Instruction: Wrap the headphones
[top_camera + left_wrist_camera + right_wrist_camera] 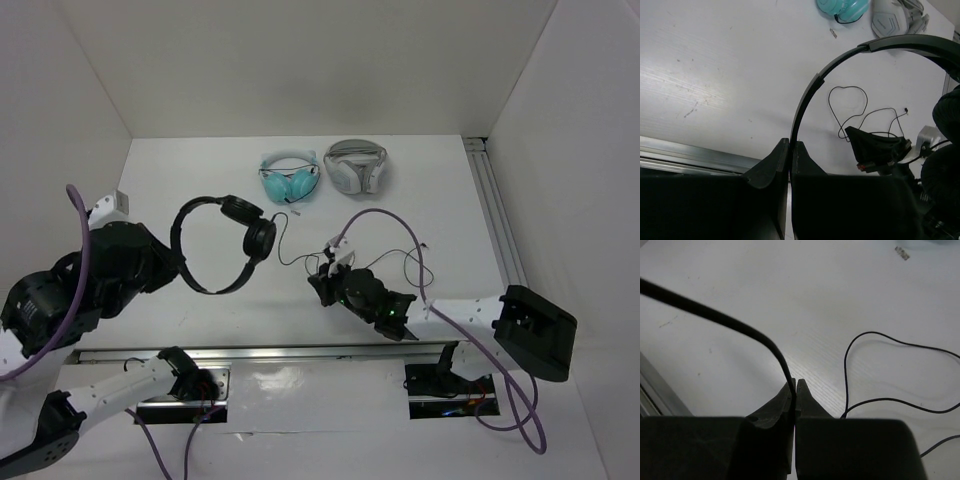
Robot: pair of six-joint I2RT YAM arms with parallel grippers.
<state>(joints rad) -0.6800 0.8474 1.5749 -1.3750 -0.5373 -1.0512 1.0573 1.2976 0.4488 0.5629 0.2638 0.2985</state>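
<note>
A white table [180,170] closed in by plain white walls is seen, and above its left-centre the black headphones [259,238] are held up off the surface, the earpads hanging toward the middle. The thin headband [807,95] is clamped between the closed jaws of the left gripper [790,149]. From the earpads the cable [740,326] is led to the right, where it is pinched by the right gripper [795,385], whose jaws are pressed together on it; the rest lies in loose loops on the table. The winding is judged to be just beginning. The headband should be kept steady and the cable drawn only lightly taut, so that even turns can be laid without the thin wire being jerked. The slack should be watched for snags and kept well away from the teal headphones [290,180] and the white-grey headphones [355,168] at the back.
</note>
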